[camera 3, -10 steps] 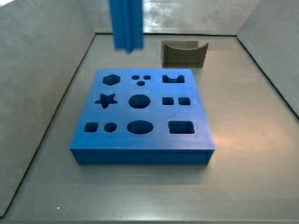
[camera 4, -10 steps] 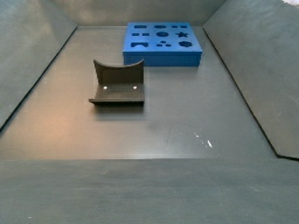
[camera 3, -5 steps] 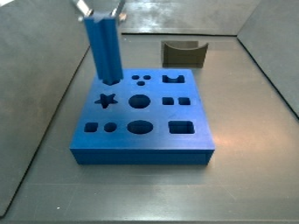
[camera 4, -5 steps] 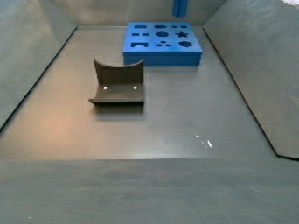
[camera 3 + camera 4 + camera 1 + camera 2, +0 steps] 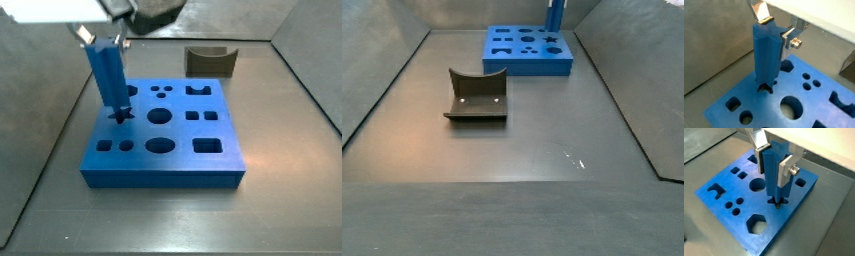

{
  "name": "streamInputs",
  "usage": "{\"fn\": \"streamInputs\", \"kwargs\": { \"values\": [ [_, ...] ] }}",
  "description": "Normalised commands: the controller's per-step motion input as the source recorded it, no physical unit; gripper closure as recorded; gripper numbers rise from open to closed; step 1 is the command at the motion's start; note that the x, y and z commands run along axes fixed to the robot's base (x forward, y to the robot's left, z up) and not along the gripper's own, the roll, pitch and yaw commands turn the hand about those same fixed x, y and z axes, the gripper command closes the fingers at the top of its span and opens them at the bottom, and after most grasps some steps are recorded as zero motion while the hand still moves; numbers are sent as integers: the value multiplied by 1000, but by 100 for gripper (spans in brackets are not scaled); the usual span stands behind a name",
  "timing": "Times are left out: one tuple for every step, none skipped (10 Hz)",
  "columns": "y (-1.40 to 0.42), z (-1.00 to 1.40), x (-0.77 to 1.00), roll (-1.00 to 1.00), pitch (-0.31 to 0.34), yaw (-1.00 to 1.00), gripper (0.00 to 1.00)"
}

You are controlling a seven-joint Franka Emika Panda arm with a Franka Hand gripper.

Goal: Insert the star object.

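Observation:
My gripper (image 5: 104, 42) is shut on the star object (image 5: 107, 78), a tall blue ridged peg held upright. Its lower end stands at the mouth of the star-shaped hole (image 5: 779, 204) near one edge of the flat blue block (image 5: 181, 150). How deep it sits I cannot tell. In both wrist views the silver fingers (image 5: 787, 169) clamp the peg's upper part, and the gripper (image 5: 777, 24) (image 5: 773, 159) is directly above the hole (image 5: 765, 90). The peg (image 5: 553, 14) and block (image 5: 529, 60) also show in a side view.
The block (image 5: 811, 107) has several other shaped holes, all unfilled. The dark fixture (image 5: 211, 60) stands on the floor behind the block and also shows in a side view (image 5: 476, 97). Grey walls enclose the floor on all sides.
The gripper has come down and shifted toward the block's star hole with the peg. The peg's lower end went from above the block to the hole's mouth.

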Motion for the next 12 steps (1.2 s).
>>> {"fn": "streamInputs", "kwargs": {
  "values": [
    [-137,-657,0,150,-44,-29,100],
    [-83,-571,0,126,-23,-11,100],
    [-3,-543,0,110,-4,0,100],
    [0,-503,49,89,0,0,100],
    [3,-466,123,83,0,40,100],
    [0,-497,263,39,0,31,100],
    [0,-529,369,24,14,3,100],
    [31,-546,417,110,51,34,100],
    [91,-554,317,256,79,91,100],
    [91,-491,0,296,31,94,100],
    [86,-437,-51,280,20,57,100],
    [57,-417,-146,259,17,6,100]
  ]
}}
